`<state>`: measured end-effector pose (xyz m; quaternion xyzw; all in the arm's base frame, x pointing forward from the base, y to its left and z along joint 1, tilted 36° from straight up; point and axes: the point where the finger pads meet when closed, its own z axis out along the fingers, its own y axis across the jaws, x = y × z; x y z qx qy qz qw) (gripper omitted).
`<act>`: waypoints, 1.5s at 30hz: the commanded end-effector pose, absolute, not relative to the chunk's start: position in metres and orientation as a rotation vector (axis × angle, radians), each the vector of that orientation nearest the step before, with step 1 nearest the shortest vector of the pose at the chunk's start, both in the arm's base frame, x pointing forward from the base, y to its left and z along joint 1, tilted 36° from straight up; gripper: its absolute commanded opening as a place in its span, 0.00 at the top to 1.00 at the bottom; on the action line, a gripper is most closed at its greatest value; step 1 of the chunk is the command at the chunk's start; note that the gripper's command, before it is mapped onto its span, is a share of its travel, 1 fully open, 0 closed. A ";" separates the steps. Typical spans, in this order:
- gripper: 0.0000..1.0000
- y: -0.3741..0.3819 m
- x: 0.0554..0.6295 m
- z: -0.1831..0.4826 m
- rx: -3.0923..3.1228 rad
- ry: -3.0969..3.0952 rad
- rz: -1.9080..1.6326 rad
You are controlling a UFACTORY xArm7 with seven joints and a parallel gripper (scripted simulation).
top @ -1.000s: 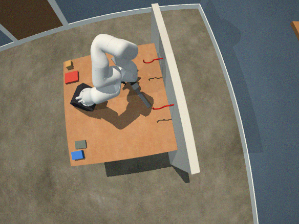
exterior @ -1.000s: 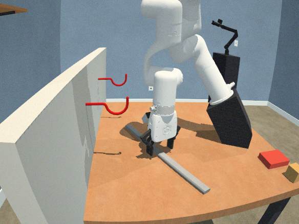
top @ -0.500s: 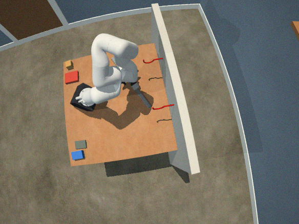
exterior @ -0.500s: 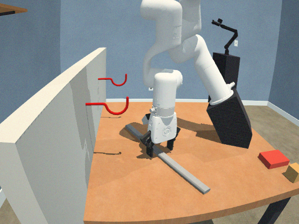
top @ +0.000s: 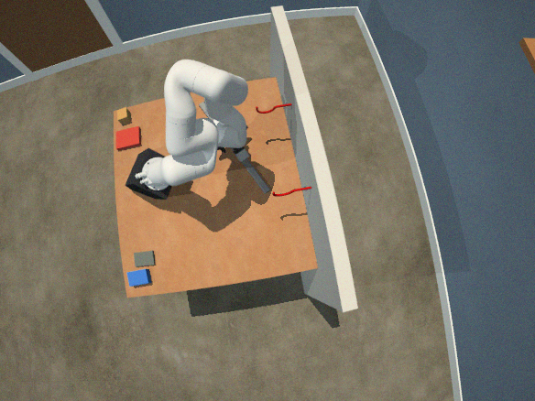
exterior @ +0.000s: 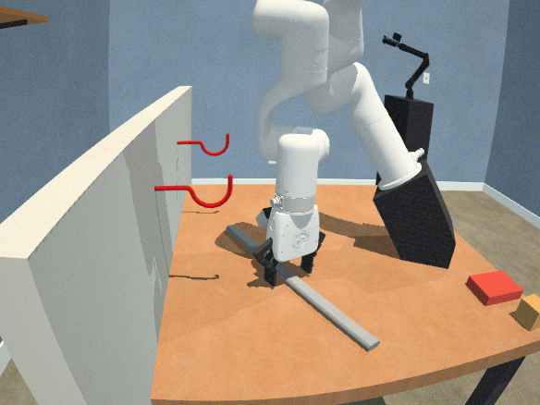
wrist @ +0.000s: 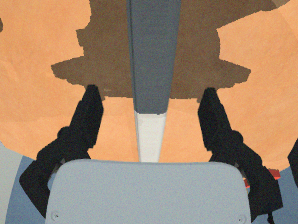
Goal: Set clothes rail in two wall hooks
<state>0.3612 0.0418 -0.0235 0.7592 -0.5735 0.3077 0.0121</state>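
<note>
Long grey clothes rail — flat on orange wooden bench; tool wide, straddling it, gripping nothing — two red hooks bare.

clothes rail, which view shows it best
The exterior view: the grey clothes rail lies flat on the table, nearly all of it visible, passing between the open jaws. The top view shows only a short stretch beyond the arm. The wrist view shows only a foreshortened stretch.
</note>
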 end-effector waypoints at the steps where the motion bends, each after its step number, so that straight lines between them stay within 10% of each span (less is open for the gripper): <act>1: 0.00 0.042 0.361 -0.023 2.369 -1.788 0.959; 6: 0.00 0.042 0.361 -0.023 2.369 -1.788 0.960; 7: 1.00 0.043 0.361 -0.023 2.369 -1.788 0.960; 45: 1.00 0.046 0.357 -0.015 2.369 -1.788 0.960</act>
